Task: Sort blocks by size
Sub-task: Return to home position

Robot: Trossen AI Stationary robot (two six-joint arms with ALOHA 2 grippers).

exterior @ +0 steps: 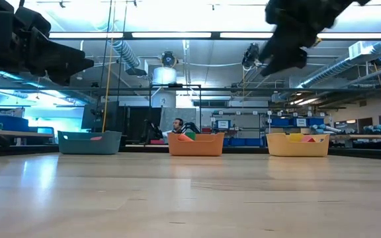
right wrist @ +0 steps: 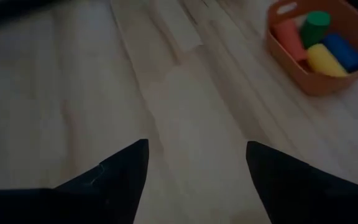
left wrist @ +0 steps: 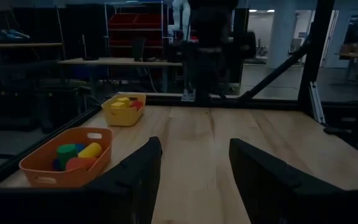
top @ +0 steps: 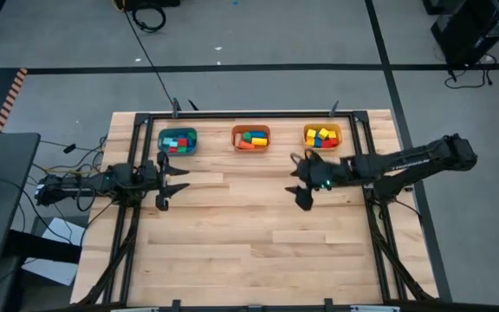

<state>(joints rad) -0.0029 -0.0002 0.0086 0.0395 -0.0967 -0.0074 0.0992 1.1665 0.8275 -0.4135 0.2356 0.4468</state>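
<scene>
Now the blocks (top: 321, 136) lie in three bins (top: 233, 137) at the counter's (top: 258, 251) far edge. The right hand (top: 291, 180), spread and empty, should lift clear and retract smoothly. The left hand (top: 184, 178), also spread, waits opposite.

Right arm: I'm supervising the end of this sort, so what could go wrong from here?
The right end effector hangs open and empty close by the yellow bin; a low swing might clip its rim and shift it or spill the blocks. The left end effector, also open, waits just as near the teal bin.
</scene>
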